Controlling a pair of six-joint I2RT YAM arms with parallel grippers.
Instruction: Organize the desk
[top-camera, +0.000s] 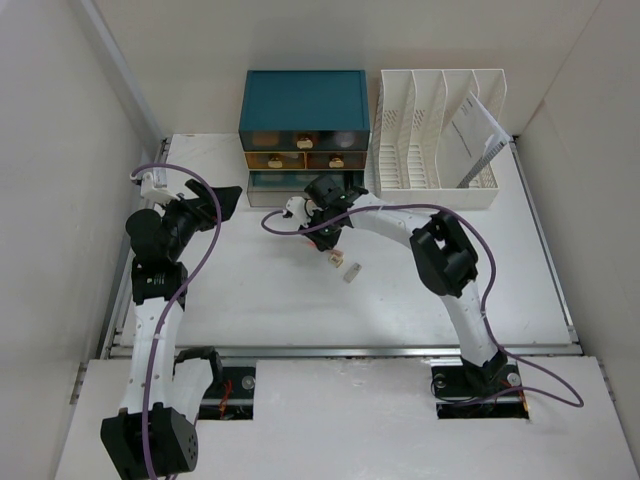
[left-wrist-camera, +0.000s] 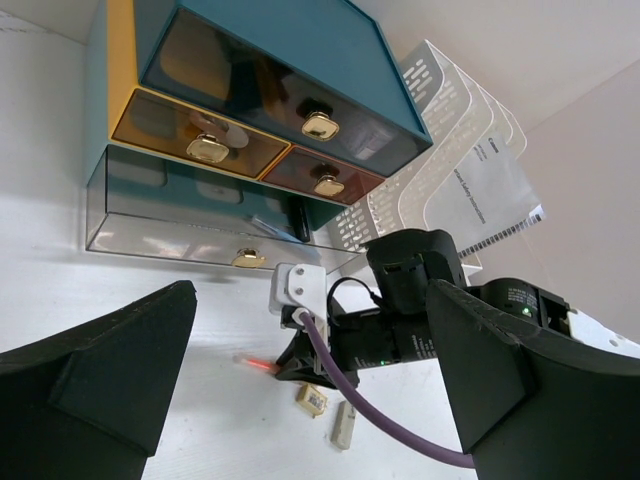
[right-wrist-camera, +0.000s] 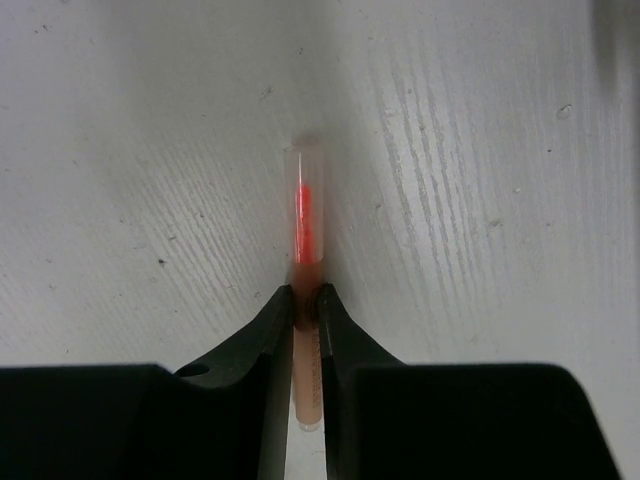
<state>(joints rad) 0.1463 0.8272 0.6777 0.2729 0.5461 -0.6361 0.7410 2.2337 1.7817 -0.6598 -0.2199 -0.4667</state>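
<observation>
The white desk (top-camera: 450, 290) carries everything. My right gripper (top-camera: 325, 240) is in front of the teal drawer box. It is shut on a thin pen with a peach barrel and a red tip under a clear cap (right-wrist-camera: 305, 215). In the right wrist view the gripper (right-wrist-camera: 306, 300) pinches the barrel just behind the cap. The pen lies level, on or just above the desk, and also shows in the left wrist view (left-wrist-camera: 255, 362). My left gripper (top-camera: 225, 200) is open and empty, left of the right gripper and facing it (left-wrist-camera: 310, 300).
The teal drawer box (top-camera: 303, 100) stands at the back, its clear bottom drawer (top-camera: 285, 185) pulled out. A white file rack (top-camera: 435, 130) holding a paper (top-camera: 475, 135) is to its right. A small yellowish block (left-wrist-camera: 311, 399) and a pale eraser (left-wrist-camera: 343, 424) lie by the right gripper.
</observation>
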